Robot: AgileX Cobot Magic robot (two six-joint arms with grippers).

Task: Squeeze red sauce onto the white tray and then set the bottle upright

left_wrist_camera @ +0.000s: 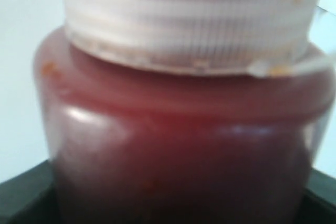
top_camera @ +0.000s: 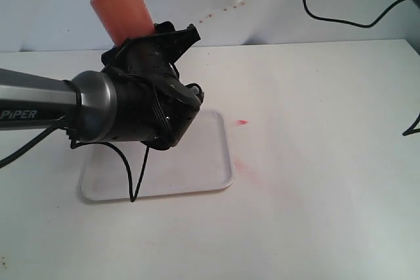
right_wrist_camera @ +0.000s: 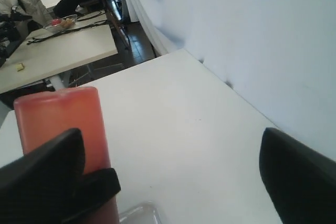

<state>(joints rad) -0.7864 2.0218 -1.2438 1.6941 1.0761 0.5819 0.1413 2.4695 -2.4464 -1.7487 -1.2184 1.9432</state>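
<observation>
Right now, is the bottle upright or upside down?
Upside down and tilted: the bottle sticks out of the left gripper with its flat base pointing up.

Reds on white and black

In the upper left of the exterior view we saw the bottle [top_camera: 121, 11] as a translucent orange-red. Up close the red sauce [left_wrist_camera: 178, 166] inside was dark and glossy, under a pale cap [left_wrist_camera: 189, 19] ribbed in even bands. The left gripper [top_camera: 149, 42] was black and its arm [top_camera: 39, 100] silver-grey. The white tray [top_camera: 210, 165] and the table [top_camera: 328, 214] were both white. Right of centre the table bore a bright red spot [top_camera: 243, 122] and a faint pink smear [top_camera: 246, 167]. Reddish specks [top_camera: 223, 10] dotted the pale wall [top_camera: 52, 4].
</observation>
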